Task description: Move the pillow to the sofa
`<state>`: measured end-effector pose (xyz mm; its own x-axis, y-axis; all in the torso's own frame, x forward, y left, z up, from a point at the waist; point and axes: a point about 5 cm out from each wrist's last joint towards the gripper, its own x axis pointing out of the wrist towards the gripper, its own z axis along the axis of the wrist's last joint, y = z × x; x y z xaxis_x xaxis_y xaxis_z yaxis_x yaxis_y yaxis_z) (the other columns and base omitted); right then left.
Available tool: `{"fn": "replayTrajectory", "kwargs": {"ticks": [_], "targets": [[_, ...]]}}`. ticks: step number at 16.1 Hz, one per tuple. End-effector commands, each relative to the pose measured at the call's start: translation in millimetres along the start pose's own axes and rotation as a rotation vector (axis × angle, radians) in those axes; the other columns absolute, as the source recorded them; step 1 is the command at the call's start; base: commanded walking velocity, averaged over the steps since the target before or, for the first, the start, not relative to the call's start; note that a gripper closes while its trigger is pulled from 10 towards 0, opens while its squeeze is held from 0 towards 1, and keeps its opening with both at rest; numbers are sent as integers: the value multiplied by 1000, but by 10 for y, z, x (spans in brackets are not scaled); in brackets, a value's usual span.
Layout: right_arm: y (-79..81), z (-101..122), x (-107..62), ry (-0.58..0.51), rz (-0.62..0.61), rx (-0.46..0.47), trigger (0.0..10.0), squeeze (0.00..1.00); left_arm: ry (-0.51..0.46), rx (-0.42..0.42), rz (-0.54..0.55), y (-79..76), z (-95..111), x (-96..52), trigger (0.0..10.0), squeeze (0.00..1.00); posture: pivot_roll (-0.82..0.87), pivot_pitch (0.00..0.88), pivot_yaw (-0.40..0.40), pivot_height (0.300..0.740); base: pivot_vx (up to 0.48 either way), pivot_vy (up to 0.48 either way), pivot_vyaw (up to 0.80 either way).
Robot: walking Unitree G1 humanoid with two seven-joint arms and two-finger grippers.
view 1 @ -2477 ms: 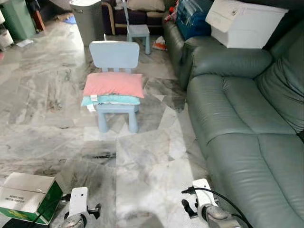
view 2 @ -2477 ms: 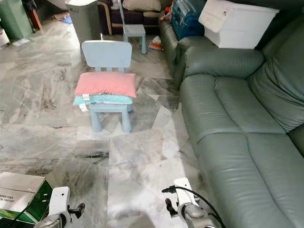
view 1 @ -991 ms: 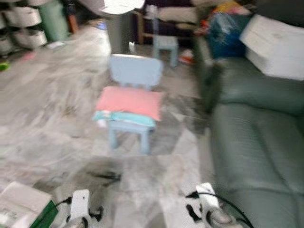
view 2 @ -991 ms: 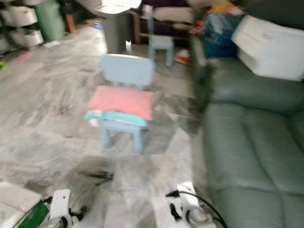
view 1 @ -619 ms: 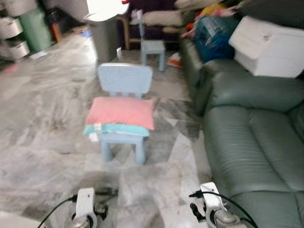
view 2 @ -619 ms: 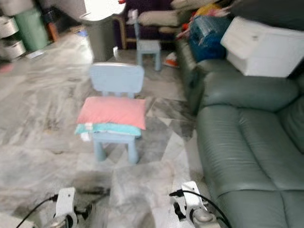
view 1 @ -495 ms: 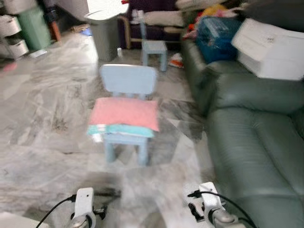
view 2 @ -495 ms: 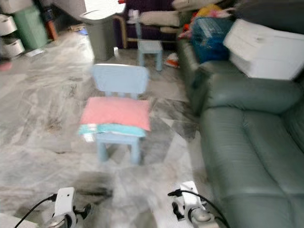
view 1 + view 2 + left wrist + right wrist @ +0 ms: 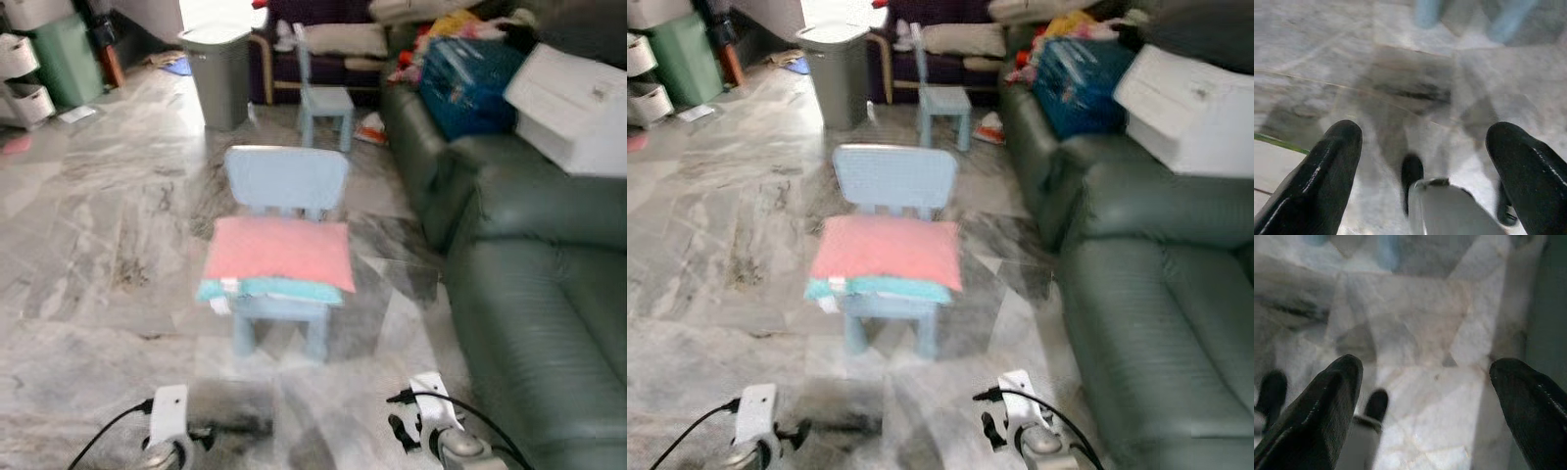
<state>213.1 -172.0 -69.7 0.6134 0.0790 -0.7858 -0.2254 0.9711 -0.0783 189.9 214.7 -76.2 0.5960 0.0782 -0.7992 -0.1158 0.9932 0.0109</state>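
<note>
Two grippers hang low at the near edge, both with fingers spread wide and empty above the marble floor [image 9: 88, 245]: the left gripper [image 9: 1425, 161] at about 7 o'clock, the right gripper [image 9: 1425, 396] at about 5 o'clock, a black cable looping from its wrist. Straight ahead at 12 o'clock, well apart from both, stands a small light-blue chair [image 9: 284, 186]. On its seat lies the pink pillow [image 9: 279, 253], resting flat on top of a teal pillow [image 9: 269, 289] whose edge shows beneath it. From 2 to 4 o'clock runs the grey-green sofa [image 9: 549, 323], near the chair but not touching it. A white box [image 9: 573, 103] sits on the sofa's far armrest, with a blue bag [image 9: 470, 83] beyond it. Farther off at 12 o'clock are a second small blue chair [image 9: 323, 103] and, at 11 o'clock, a grey bin [image 9: 217, 73].
</note>
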Motion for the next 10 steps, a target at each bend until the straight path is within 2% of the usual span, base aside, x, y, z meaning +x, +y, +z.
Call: {"fn": "replayTrajectory", "kwargs": {"ticks": [1, 4, 5, 7, 9, 10], "targets": [[45, 66, 16, -16, 13, 6, 10000, 0, 4, -1, 18, 74, -5, -10, 10000, 0, -96, 31, -46, 740, 341, 337, 0], [30, 77, 16, -17, 12, 5, 10000, 0, 5, -3, 19, 70, -15, -11, 10000, 0, -96, 33, -47, 740, 345, 334, 0], [26, 78, 16, -17, 11, 4, 10000, 0, 8, -5, 23, 71, -22, -12, 10000, 0, -96, 32, -47, 740, 371, 0, 0], [7, 92, 15, -28, -6, -25, 10000, 0, 9, 9, 32, 75, -26, -13, 10000, 0, -98, 29, -44, 740, 0, 0, 0], [-95, 185, 8, -85, -41, 40, 10000, 0, -42, 33, 11, 56, 106, 5, 10000, 0, -101, 25, -42, 740, 0, 0, 0], [-213, 348, -2, -166, -52, 134, 10000, 0, -120, 35, -14, 48, 301, 18, 10000, 0, -103, 19, -41, 740, 0, 0, 0]]}}
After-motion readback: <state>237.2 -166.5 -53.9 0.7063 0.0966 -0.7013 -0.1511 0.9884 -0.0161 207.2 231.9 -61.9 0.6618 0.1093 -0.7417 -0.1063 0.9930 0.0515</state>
